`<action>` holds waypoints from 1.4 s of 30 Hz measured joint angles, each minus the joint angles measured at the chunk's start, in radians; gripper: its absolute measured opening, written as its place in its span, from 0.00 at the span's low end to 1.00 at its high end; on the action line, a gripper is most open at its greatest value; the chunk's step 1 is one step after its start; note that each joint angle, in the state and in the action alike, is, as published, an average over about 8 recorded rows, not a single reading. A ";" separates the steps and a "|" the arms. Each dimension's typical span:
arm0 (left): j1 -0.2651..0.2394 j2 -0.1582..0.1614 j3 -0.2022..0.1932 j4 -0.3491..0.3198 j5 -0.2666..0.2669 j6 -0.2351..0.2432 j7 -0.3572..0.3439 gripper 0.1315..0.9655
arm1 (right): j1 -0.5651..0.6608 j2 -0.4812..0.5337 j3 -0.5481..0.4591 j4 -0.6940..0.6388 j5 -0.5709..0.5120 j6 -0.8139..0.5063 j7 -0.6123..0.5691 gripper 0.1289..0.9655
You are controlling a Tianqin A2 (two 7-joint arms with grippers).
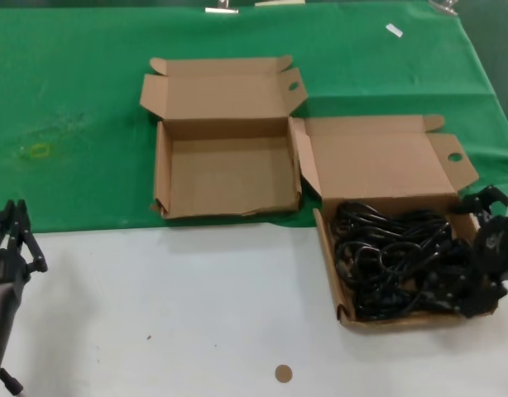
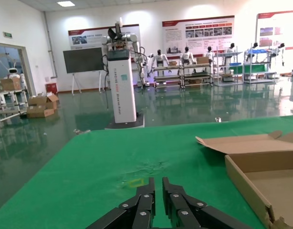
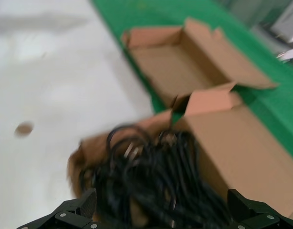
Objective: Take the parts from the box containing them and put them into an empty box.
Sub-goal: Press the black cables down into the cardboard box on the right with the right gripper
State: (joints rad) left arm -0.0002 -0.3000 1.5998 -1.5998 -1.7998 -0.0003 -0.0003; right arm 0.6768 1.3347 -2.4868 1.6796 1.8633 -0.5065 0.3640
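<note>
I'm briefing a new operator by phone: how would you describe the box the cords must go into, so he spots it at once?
Start at the green cloth covering the far half of the table. Two open brown cardboard boxes sit there side by side; take the empty box, lying wholly on the green, on the robot's left. Its neighbour straddles the cloth's edge and is full of black cords; this one holds nothing.

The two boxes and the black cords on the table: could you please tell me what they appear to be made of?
The empty box and the box containing them look like matte brown corrugated cardboard: folded lids with ear tabs, and raw cut edges. The parts look like rubber- or plastic-sheathed cable, black with a slight sheen, bending in loose loops; which of the two cannot be told. The right gripper, fingers spread, hovers at the full box.
</note>
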 joint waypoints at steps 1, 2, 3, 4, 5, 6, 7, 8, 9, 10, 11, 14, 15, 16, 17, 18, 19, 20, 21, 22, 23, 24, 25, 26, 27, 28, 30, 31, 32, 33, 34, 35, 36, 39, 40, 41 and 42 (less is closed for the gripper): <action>0.000 0.000 0.000 0.000 0.000 0.000 0.000 0.09 | 0.005 -0.001 0.018 -0.012 -0.020 -0.046 0.000 1.00; 0.000 0.000 0.000 0.000 0.000 0.000 0.000 0.07 | 0.008 -0.004 0.037 -0.024 -0.037 -0.089 -0.002 1.00; 0.000 0.000 0.000 0.000 0.000 0.000 0.000 0.06 | 0.010 -0.010 0.057 -0.038 -0.054 -0.132 -0.006 1.00; 0.000 0.000 0.000 0.000 0.000 0.000 0.000 0.06 | 0.012 -0.018 0.077 -0.052 -0.070 -0.171 -0.013 1.00; 0.000 0.000 0.000 0.000 0.000 0.000 0.000 0.06 | 0.015 -0.027 0.096 -0.067 -0.085 -0.210 -0.021 1.00; 0.000 0.000 0.000 0.000 0.000 0.000 0.000 0.06 | 0.017 -0.038 0.114 -0.083 -0.100 -0.247 -0.030 1.00; 0.000 0.000 0.000 0.000 0.000 0.000 0.000 0.06 | 0.020 -0.050 0.132 -0.099 -0.115 -0.282 -0.040 1.00; 0.000 0.000 0.000 0.000 0.000 0.000 0.000 0.05 | 0.024 -0.063 0.147 -0.116 -0.130 -0.315 -0.051 1.00; 0.000 0.000 0.000 0.000 0.000 0.000 0.000 0.05 | 0.028 -0.077 0.162 -0.133 -0.144 -0.346 -0.062 1.00; 0.000 0.000 0.000 0.000 0.000 0.000 0.000 0.04 | 0.032 -0.092 0.177 -0.150 -0.159 -0.376 -0.073 1.00; 0.000 0.000 0.000 0.000 0.000 0.000 0.000 0.04 | 0.037 -0.108 0.190 -0.167 -0.173 -0.403 -0.085 1.00; 0.000 0.000 0.000 0.000 0.000 0.000 0.000 0.02 | 0.053 -0.159 0.222 -0.218 -0.216 -0.471 -0.117 1.00; 0.000 0.000 0.000 0.000 0.000 0.000 0.000 0.01 | 0.059 -0.176 0.232 -0.235 -0.230 -0.489 -0.127 0.99; 0.000 0.000 0.000 0.000 0.000 0.000 0.000 0.01 | 0.064 -0.194 0.240 -0.251 -0.244 -0.506 -0.136 0.99; 0.000 0.000 0.000 0.000 0.000 0.000 0.000 0.01 | 0.070 -0.211 0.248 -0.267 -0.257 -0.520 -0.145 0.98; 0.000 0.000 0.000 0.000 0.000 0.000 0.000 0.01 | 0.075 -0.228 0.255 -0.283 -0.270 -0.533 -0.154 0.98; 0.000 0.000 0.000 0.000 0.000 0.000 0.000 0.01 | 0.080 -0.244 0.261 -0.297 -0.282 -0.545 -0.162 0.98; 0.000 0.000 0.000 0.000 0.000 0.000 0.000 0.01 | 0.084 -0.261 0.267 -0.311 -0.294 -0.555 -0.169 0.97; 0.000 0.000 0.000 0.000 0.000 0.000 0.000 0.01 | 0.088 -0.276 0.273 -0.324 -0.305 -0.565 -0.176 0.97; 0.000 0.000 0.000 0.000 0.000 0.000 0.000 0.01 | 0.091 -0.290 0.279 -0.336 -0.315 -0.572 -0.182 0.97; 0.000 0.000 0.000 0.000 0.000 0.000 0.000 0.01 | 0.094 -0.304 0.284 -0.348 -0.325 -0.580 -0.188 0.95; 0.000 0.000 0.000 0.000 0.000 0.000 0.000 0.01 | 0.097 -0.317 0.289 -0.359 -0.334 -0.586 -0.193 0.94; 0.000 0.000 0.000 0.000 0.000 0.000 0.000 0.01 | 0.100 -0.330 0.294 -0.369 -0.342 -0.593 -0.198 0.92; 0.000 0.000 0.000 0.000 0.000 0.000 0.000 0.01 | 0.102 -0.342 0.298 -0.379 -0.350 -0.598 -0.202 0.91; 0.000 0.000 0.000 0.000 0.000 0.000 0.000 0.01 | 0.104 -0.353 0.303 -0.388 -0.358 -0.604 -0.206 0.89; 0.000 0.000 0.000 0.000 0.000 0.000 0.000 0.01 | 0.106 -0.364 0.307 -0.396 -0.365 -0.609 -0.209 0.88; 0.000 0.000 0.000 0.000 0.000 0.000 0.000 0.01 | 0.109 -0.382 0.316 -0.410 -0.378 -0.619 -0.214 0.85; 0.000 0.000 0.000 0.000 0.000 0.000 0.000 0.01 | 0.111 -0.390 0.320 -0.415 -0.384 -0.624 -0.216 0.85; 0.000 0.000 0.000 0.000 0.000 0.000 0.000 0.01 | 0.112 -0.397 0.324 -0.420 -0.389 -0.628 -0.217 0.85; 0.000 0.000 0.000 0.000 0.000 0.000 0.000 0.01 | 0.112 -0.404 0.328 -0.424 -0.394 -0.632 -0.218 0.85; 0.000 0.000 0.000 0.000 0.000 0.000 0.000 0.01 | 0.113 -0.410 0.332 -0.427 -0.399 -0.636 -0.218 0.85; 0.000 0.000 0.000 0.000 0.000 0.000 0.000 0.01 | 0.113 -0.415 0.336 -0.430 -0.403 -0.640 -0.217 0.82; 0.000 0.000 0.000 0.000 0.000 0.000 0.000 0.01 | 0.113 -0.420 0.339 -0.432 -0.407 -0.643 -0.216 0.80; 0.000 0.000 0.000 0.000 0.000 0.000 0.000 0.01 | 0.112 -0.432 0.349 -0.436 -0.418 -0.652 -0.210 0.72; 0.000 0.000 0.000 0.000 0.000 0.000 0.000 0.01 | 0.111 -0.435 0.352 -0.436 -0.421 -0.654 -0.207 0.70; 0.000 0.000 0.000 0.000 0.000 0.000 0.000 0.01 | 0.110 -0.438 0.356 -0.436 -0.423 -0.657 -0.204 0.67; 0.000 0.000 0.000 0.000 0.000 0.000 0.000 0.01 | 0.109 -0.441 0.359 -0.436 -0.426 -0.659 -0.201 0.65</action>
State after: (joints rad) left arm -0.0002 -0.3000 1.5998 -1.5998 -1.7995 -0.0003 -0.0005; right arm 0.7856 0.8935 -2.1281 1.2438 1.4371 -1.1658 0.1630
